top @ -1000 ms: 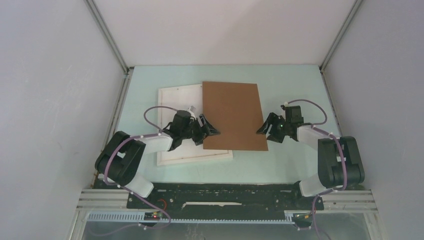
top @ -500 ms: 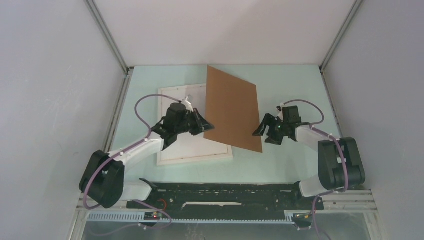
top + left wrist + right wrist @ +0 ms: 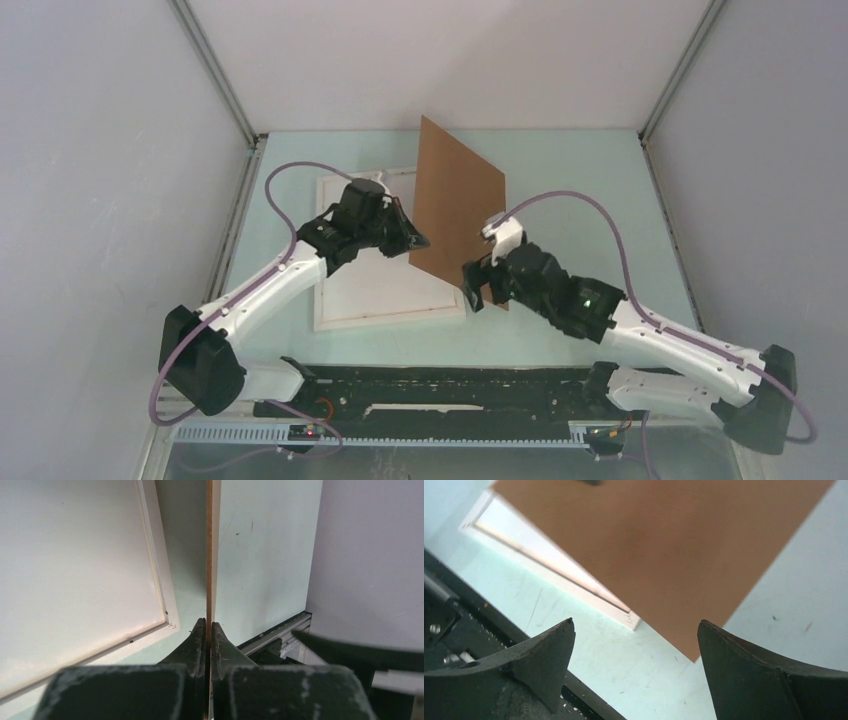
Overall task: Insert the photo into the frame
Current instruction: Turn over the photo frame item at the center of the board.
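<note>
**Brown backing board (image 3: 460,215) gripped on edge by the left gripper (image 3: 412,243); right gripper (image 3: 473,288) spread wide beside it.**

In the top view, the brown backing board is seen tilted up on edge above the table (image 3: 580,200), and its left edge is pinched by the fully closed left gripper. The frame (image 3: 375,290) lies flat to the left of the board and is partly covered by it. The right gripper is held wide open at the board's near corner, with nothing in it. In the left wrist view, the board's thin edge (image 3: 210,555) is clamped between the fingers (image 3: 197,645), and the frame (image 3: 75,570) is seen to the board's left. In the right wrist view, the right gripper (image 3: 635,624) is spread below the board (image 3: 664,545) without touching it, and the frame (image 3: 506,527) shows under the board's edge. The photo cannot be made out in any view.
</note>
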Robot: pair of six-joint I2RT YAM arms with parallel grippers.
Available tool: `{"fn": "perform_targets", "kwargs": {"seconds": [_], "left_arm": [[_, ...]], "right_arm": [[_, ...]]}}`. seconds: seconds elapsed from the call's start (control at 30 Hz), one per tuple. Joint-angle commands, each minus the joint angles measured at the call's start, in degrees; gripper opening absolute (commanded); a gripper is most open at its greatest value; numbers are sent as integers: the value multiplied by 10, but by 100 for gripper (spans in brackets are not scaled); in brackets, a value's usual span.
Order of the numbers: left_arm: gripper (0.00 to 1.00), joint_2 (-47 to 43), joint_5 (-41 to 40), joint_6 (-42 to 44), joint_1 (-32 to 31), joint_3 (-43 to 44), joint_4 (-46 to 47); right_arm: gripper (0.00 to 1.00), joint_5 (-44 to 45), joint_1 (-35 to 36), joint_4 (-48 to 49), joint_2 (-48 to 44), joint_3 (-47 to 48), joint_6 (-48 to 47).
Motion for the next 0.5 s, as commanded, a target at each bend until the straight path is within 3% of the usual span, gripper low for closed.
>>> {"fn": "perform_targets", "kwargs": {"seconds": [0.0,0.27,0.4,0.47], "left_arm": [[0,3,-50,-34,-18,65,-76],[0,-20,-93,-98,-35,84,-97],[0,-20,-94,-100,-39,101,-110],[0,-23,-95,-102,-40,103,-113]], "right_arm": [[99,132,117,58,17,3,-96],[89,402,210,218,181,16,-148],[84,428,217,319,229,20,-217],[76,460,218,361,254,23,-248]]}}
